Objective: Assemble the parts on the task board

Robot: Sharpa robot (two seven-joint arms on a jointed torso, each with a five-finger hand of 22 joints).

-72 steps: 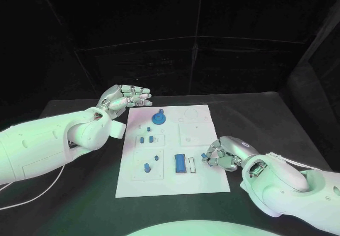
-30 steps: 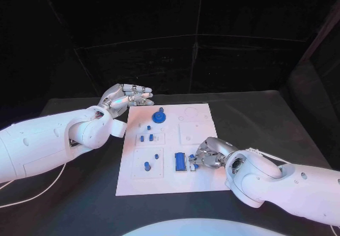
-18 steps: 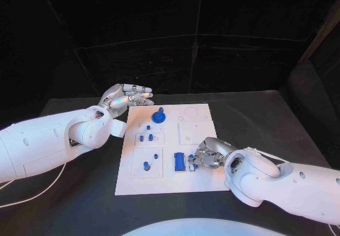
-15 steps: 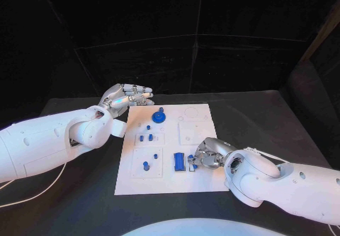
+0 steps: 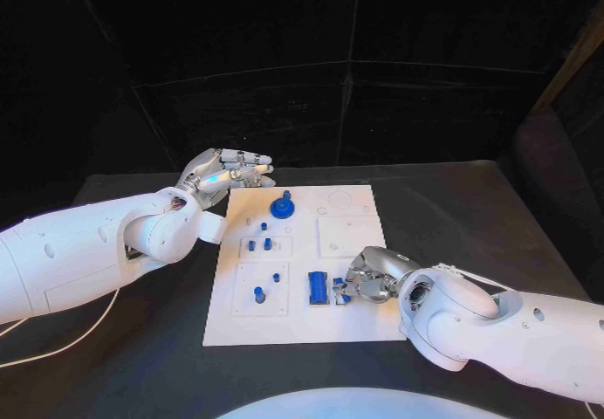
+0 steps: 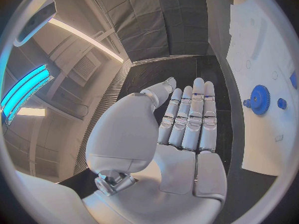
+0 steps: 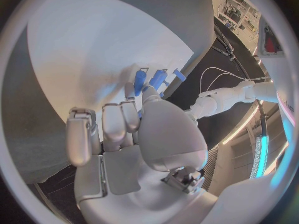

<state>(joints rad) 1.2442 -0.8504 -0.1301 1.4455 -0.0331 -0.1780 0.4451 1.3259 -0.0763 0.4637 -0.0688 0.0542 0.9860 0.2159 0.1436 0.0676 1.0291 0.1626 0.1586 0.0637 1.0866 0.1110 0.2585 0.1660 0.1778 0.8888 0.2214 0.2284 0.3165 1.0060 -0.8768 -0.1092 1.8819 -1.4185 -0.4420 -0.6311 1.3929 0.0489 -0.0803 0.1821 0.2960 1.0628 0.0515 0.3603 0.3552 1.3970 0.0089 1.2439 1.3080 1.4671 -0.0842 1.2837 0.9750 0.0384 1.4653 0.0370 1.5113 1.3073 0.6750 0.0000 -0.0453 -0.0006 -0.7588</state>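
Your right hand (image 5: 370, 278) pinches a small blue part (image 5: 339, 289) at the task board's (image 5: 356, 323) 4 o'clock; your left hand (image 5: 227, 174) holds nothing, fingers straight.

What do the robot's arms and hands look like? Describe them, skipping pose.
Both arms are bulky, smooth white shells. The left hand and right hand are silver, many-fingered, with segmented fingers and rounded metallic palms. A thin white cable trails on the black table beneath the left arm.

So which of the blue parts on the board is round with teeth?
The blue gear at the task board's far end; the other parts are small pegs or blocks.
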